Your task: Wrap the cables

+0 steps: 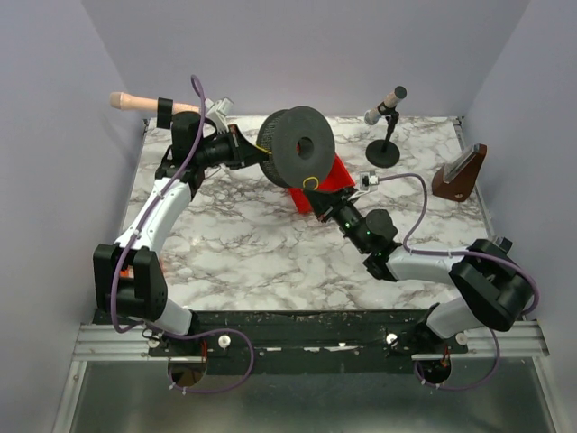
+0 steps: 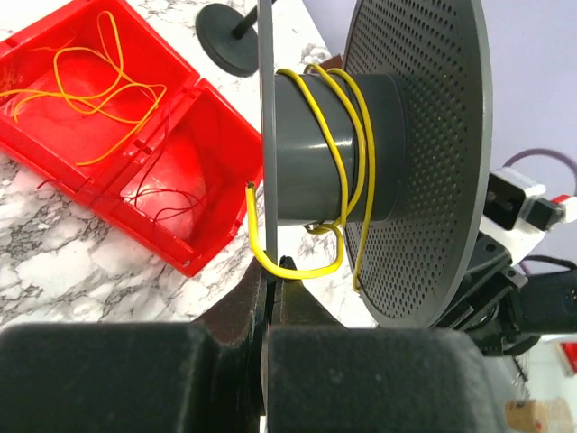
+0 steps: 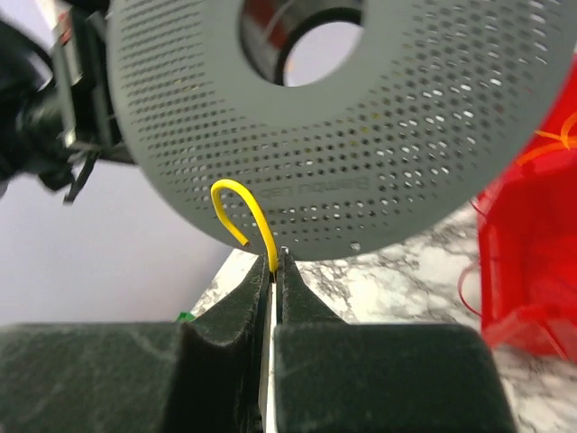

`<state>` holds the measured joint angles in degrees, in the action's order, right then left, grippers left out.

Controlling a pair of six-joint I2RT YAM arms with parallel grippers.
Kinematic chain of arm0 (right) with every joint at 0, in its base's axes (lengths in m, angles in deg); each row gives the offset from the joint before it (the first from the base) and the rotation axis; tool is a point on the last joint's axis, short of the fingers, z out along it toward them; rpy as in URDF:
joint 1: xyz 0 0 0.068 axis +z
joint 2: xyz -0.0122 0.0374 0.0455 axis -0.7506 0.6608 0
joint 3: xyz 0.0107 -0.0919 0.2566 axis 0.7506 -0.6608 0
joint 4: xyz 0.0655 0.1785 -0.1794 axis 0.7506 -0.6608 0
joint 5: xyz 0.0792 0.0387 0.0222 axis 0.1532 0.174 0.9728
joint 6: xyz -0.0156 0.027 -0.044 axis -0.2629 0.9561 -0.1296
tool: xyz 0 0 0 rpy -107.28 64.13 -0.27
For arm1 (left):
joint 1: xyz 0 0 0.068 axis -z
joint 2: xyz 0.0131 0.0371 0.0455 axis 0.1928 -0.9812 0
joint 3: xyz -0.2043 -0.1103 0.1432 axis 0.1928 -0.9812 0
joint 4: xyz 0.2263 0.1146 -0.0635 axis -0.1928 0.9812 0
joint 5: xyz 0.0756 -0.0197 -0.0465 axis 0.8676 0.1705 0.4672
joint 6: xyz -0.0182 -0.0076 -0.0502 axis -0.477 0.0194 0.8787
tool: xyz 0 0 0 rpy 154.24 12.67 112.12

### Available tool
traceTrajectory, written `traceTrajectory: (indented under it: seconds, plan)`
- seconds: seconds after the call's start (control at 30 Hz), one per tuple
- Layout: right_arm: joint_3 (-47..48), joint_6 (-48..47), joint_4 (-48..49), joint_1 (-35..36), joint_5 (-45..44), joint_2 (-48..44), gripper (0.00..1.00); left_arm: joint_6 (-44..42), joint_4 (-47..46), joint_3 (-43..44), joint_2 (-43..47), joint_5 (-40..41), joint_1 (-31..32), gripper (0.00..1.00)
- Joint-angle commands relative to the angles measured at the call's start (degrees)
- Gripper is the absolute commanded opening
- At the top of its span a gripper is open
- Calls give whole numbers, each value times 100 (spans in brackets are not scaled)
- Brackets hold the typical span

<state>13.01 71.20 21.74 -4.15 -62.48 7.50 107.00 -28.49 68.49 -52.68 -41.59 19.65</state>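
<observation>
A marble-patterned table (image 1: 234, 244) lies between pale lilac walls. Nearest, the right gripper (image 3: 278, 262) has its jaws pressed together on a yellow cable (image 3: 242, 200), just short of its end. The end arches up in a small hook in front of the outer flange of a grey perforated spool (image 1: 288, 149). The left gripper (image 2: 270, 271) is clamped on the thin edge of the other flange and holds the spool tilted above the table. A few turns of cable go round the hub, and one slack loop hangs down beside the left fingers. Beyond the spool sits a red bin (image 2: 216, 117) with two compartments. Loose cables (image 2: 99, 81) lie in the one farther from the spool. At the back are a microphone stand (image 1: 382, 154) and a brown block (image 1: 460, 176).
</observation>
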Motion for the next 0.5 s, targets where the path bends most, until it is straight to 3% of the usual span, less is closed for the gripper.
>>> traceTrajectory:
  seconds: [0.0, 0.17, 0.37, 0.47]
  plan:
    - [190, 1472, -1170, -230, -1267, -62, 8, 758, -1533, -384, 230, 85, -63, 0]
    - [226, 2975, -1488, -467, -1356, 113, 5, 907, -1797, -340, 257, 147, -71, 0]
    - [191, 3705, -1619, -467, -1505, 105, 6, 1110, -2026, -384, 222, 94, -62, 0]
    - [68, 4757, -1918, -459, -1479, 140, 5, 1233, -2236, -568, 178, 51, -71, 0]
